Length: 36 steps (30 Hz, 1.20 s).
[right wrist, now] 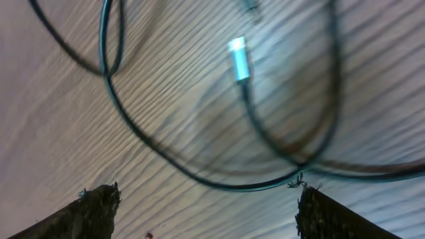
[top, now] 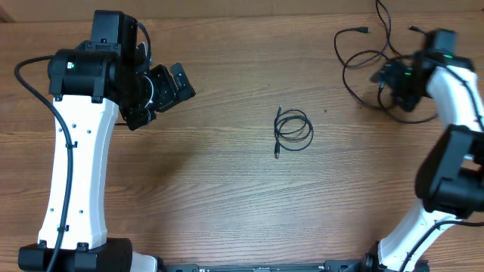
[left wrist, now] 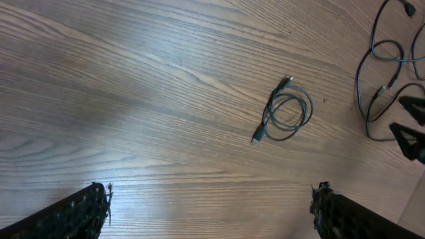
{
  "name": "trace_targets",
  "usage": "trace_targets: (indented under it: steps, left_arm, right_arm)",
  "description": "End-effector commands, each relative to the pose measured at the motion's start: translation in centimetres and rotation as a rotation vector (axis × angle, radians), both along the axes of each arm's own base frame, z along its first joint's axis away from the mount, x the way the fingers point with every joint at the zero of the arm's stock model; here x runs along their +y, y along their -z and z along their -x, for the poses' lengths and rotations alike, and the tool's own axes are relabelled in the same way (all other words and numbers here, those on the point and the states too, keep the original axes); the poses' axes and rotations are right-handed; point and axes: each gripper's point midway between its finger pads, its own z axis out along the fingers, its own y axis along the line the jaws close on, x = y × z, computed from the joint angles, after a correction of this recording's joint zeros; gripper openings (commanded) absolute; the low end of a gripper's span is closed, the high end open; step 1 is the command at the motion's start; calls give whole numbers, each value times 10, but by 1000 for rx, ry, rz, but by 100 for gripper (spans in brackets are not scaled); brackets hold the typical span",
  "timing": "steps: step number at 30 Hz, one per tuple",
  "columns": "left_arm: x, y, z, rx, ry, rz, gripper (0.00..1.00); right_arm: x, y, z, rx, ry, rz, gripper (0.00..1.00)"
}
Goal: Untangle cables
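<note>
left gripper (left wrist: 211, 207): jaws spread wide, nothing between them; parked at 10 o'clock high above the table (top: 212, 204), well apart from every cord
why left waits: my guess is that it hangs back and aims toward 3 o'clock so its camera keeps the coil in sight
right gripper (right wrist: 206, 202): jaws wide apart, holding nothing; hovers low over the loose cords at 2 o'clock
why right is there: the mess to spread is up there, so I judge I'm picking the next strand
coil (top: 293, 130): small wound loop lying flat near table centre, a touch toward 3 o'clock, both ends poking out, neither gripper touching it
loose strands (top: 361, 59): wavy black cords crossing each other at 1 to 2 o'clock, running under my right gripper
plug (right wrist: 238, 58): silver tip lying on the wood at 12 o'clock from my right fingers (right wrist: 89, 211); view blurred
count, grippers: two, both empty
count, coils: one
count, loose strands: cannot tell; they overlap, and at least two plug ends show in the overhead view
task state: coil not yet unwound, strands not yet separated
</note>
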Motion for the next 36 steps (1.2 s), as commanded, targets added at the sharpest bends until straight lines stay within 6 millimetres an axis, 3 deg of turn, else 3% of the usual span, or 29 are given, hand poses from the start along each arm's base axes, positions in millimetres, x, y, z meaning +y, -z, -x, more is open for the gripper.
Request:
trace_targets:
  steps: [1, 4, 8, 11, 16, 17, 20, 21, 23, 29, 36]
  left_arm:
    - [-3, -1, 2, -4, 30, 3, 99]
    - [-3, -1, 2, -6, 35, 1, 100]
    - [-3, -1, 2, -7, 38, 0, 100]
    - [-3, -1, 2, -7, 38, 0, 100]
    - [-2, -1, 2, -8, 36, -4, 100]
    - [-2, -1, 2, -8, 36, -4, 100]
    - [-1, -1, 1, -9, 34, -10, 100]
    - [-1, -1, 1, -12, 34, -9, 100]
    - [-1, -1, 0, -18, 34, -9, 100]
    - [-1, -1, -1, -20, 34, -9, 100]
    - [-2, -1, -1, -19, 34, -8, 100]
  right_arm:
    - [-1, 1, 3, 31, 54, 148, 86]
    - [15, 2, -5, 4, -7, 184, 84]
    - [35, 7, -17, -47, -290, 285, 82]
    - [40, 14, -21, -51, -442, 341, 82]
    - [40, 36, -20, -15, -550, 367, 81]
    - [40, 40, -19, -6, -572, 371, 77]
    - [41, 46, -18, 5, -590, 368, 33]
    - [41, 47, -18, 7, -591, 367, 25]
    - [42, 51, -17, 12, -595, 358, 25]
    - [42, 61, -15, 35, -598, 350, 39]
    - [42, 64, -14, 41, -600, 348, 40]
